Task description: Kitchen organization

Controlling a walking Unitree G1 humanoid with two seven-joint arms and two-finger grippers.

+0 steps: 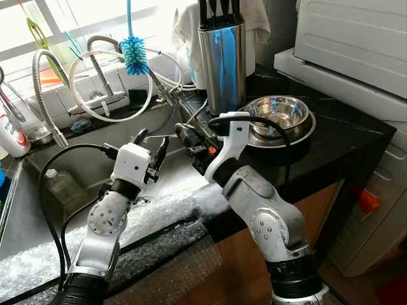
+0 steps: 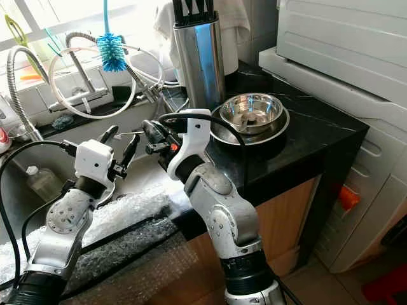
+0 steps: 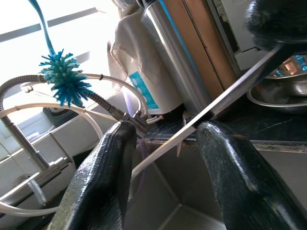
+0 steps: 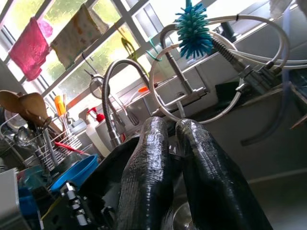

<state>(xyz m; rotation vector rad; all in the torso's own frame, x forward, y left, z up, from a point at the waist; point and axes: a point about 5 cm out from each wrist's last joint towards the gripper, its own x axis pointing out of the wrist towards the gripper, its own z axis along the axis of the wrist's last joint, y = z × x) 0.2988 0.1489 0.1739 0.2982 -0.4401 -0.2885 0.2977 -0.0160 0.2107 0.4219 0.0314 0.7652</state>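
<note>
My right gripper (image 1: 185, 135) is shut on the end of a thin metal stick above the sink's right side, beside the counter edge. The stick points towards my left arm and passes between the two fingers of my left gripper (image 1: 151, 145), which is open around it. I cannot tell whether those fingers touch the stick. A steel knife block (image 1: 222, 57) with several black handles stands on the black counter behind my right gripper. In the right wrist view the two fingers (image 4: 148, 158) are pressed close together.
Stacked steel bowls (image 1: 278, 117) sit on the black counter (image 1: 343, 133) right of the block. A blue bottle brush (image 1: 135, 54) hangs over the sink (image 1: 82, 171), with faucets and looped hoses behind. Bubble wrap covers the front edge. A white appliance stands at the right.
</note>
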